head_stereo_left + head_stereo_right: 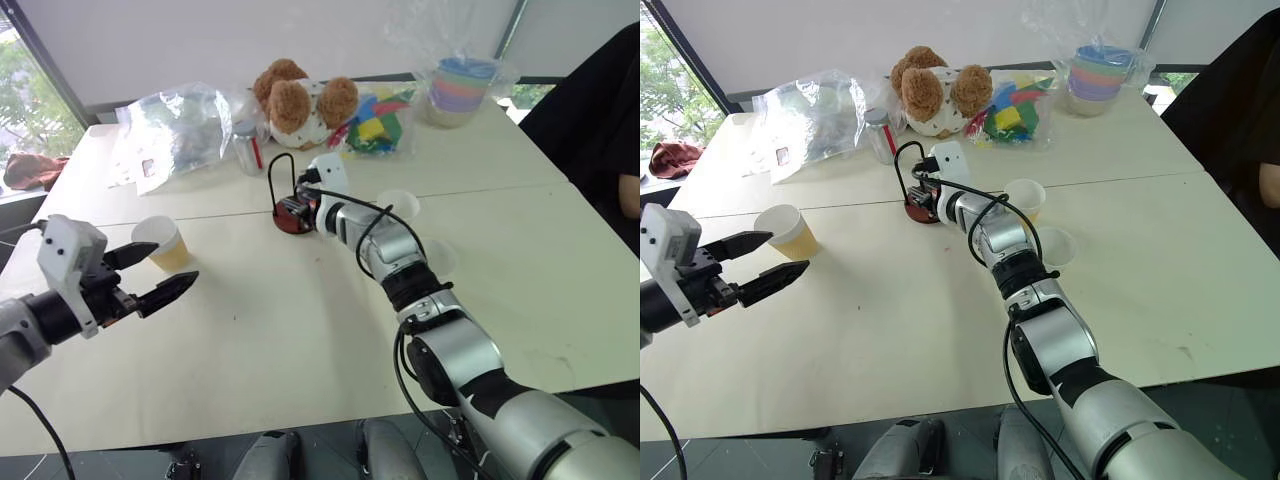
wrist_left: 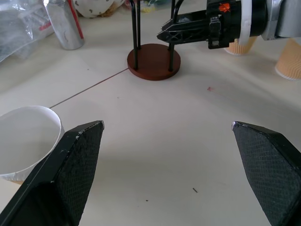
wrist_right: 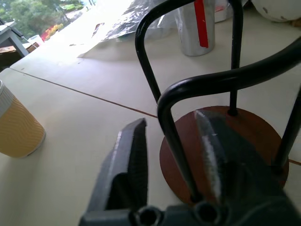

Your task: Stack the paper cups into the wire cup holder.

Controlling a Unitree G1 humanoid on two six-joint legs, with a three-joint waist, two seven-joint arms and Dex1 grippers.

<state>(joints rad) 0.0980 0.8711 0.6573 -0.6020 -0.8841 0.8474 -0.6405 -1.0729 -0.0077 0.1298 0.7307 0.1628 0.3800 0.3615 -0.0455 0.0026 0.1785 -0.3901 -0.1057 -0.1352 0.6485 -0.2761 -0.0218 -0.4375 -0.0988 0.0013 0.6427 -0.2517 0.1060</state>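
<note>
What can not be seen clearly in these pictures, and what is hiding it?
- Wire cup holder: in the head views, the right gripper covers part of its red base.
- Whether that gripper actually pinches the wire loop between its fingers: not clear in the right wrist view, too close.
- Cup near the open left gripper: cut off by the left wrist view's edge and a finger.
- Two cups on the right: partly behind the right arm.

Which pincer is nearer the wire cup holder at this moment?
Right. The right pincer is at the wire cup holder, its fingers astride one wire loop above the red base. The left pincer hangs open far off, beside a paper cup.
</note>
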